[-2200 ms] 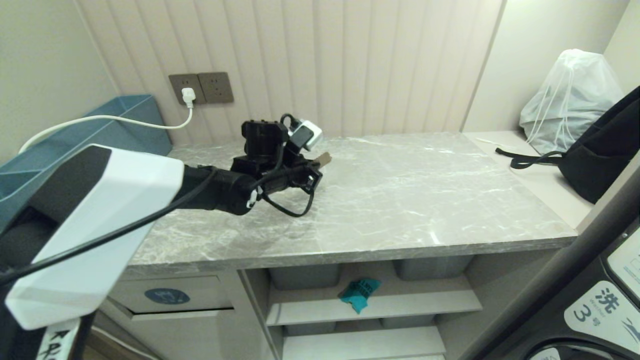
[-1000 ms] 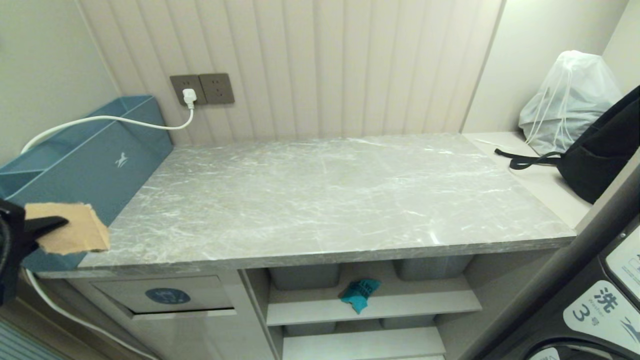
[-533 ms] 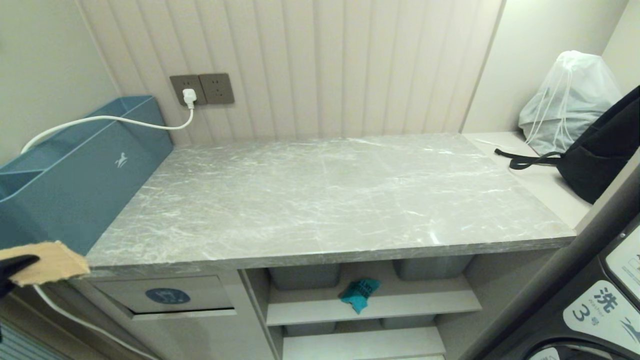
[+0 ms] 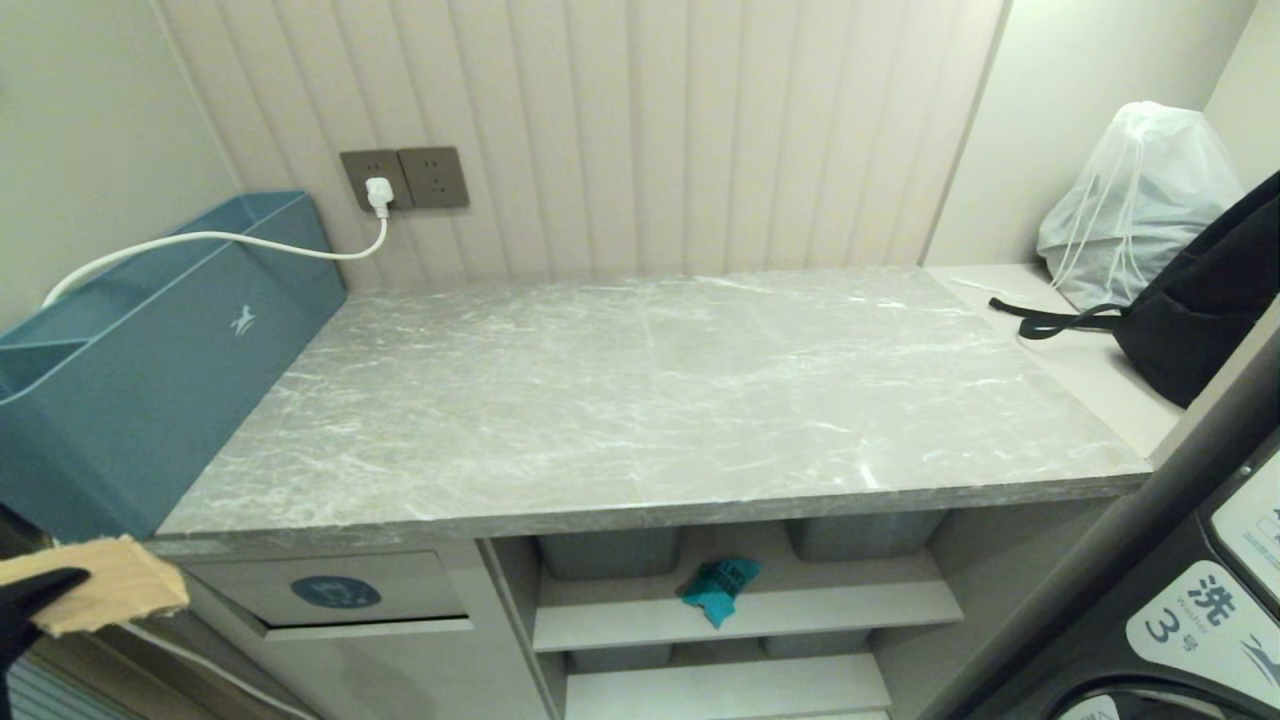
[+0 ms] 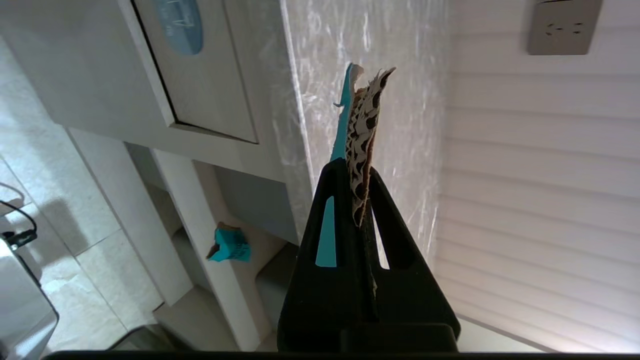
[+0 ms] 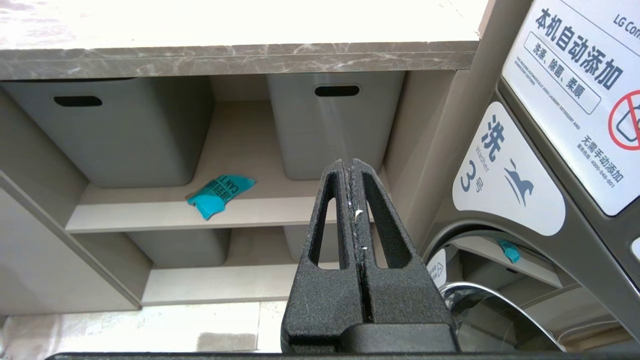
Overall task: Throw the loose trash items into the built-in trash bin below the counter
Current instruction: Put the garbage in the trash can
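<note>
**A:** Head view — what's changed?

**Me:** My left gripper (image 4: 25, 600), clamped on a torn piece of cardboard, has moved to the lower left, nearer the bin flap (image 4: 335, 590). Next comes the drop-in, I reckon.

**A:** And the rest?

**Me:** A wrapper (image 4: 718, 585) lies on the shelf, lower centre. The counter (image 4: 650, 390) spans mid-frame. My right gripper (image 6: 352, 167) is pressed together, holding nothing.

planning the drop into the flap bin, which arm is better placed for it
Left. Its pincer is shut on a torn piece of cardboard, low beside the bin flap under the counter. The right pincer is shut on nothing, facing the shelf wrapper.
</note>
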